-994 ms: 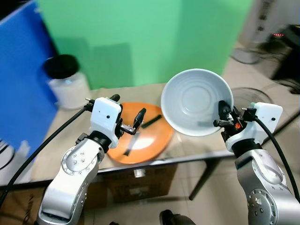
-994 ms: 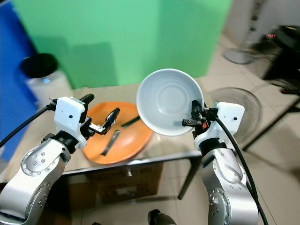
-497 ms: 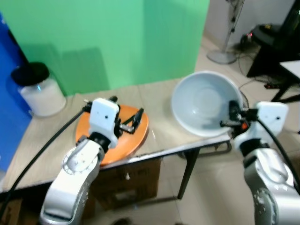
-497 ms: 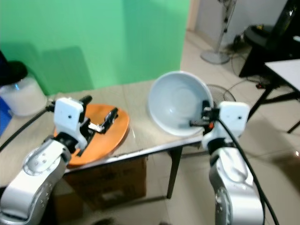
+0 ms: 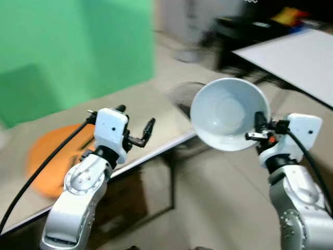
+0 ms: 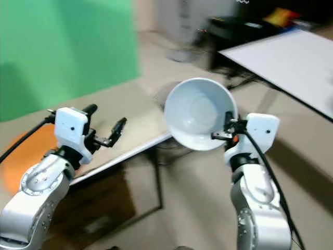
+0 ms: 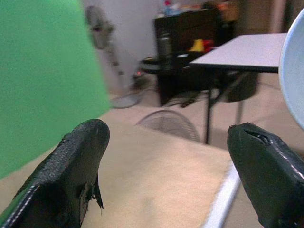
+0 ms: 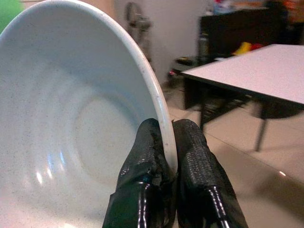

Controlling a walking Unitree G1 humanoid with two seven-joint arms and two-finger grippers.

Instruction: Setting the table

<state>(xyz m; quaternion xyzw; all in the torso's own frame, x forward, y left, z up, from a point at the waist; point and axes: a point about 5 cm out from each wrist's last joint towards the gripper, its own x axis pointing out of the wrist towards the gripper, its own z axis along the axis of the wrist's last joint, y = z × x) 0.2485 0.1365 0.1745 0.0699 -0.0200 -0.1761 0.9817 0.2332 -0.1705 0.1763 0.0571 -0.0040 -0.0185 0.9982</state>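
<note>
We see the right claw point(image 8: 167, 183) pinched tight on the rim of the white bowl point(image 5: 226, 112), one black finger inside the wall and one outside. The bowl is carried in the air, tilted up on edge so that its hollow faces us, out past the edge of the tan surface point(image 5: 140, 107) and above the floor point(image 5: 208, 208). In the head view it sits at about 2 o'clock from the middle of the frame.

The left claw point(image 5: 147, 132) is spread wide with nothing between its fingers point(image 7: 71, 166); it hovers over the tan surface near its metal-trimmed edge, at about 9 o'clock from the bowl.

An orange plate point(image 5: 44, 159) lies on the surface at about 8 o'clock, blurred. A green backdrop point(image 5: 73, 47) stands beyond it at 11 o'clock. At 1 o'clock a white table point(image 5: 291, 54) stands well apart across the floor, with dark furniture point(image 7: 194, 28) behind it.
</note>
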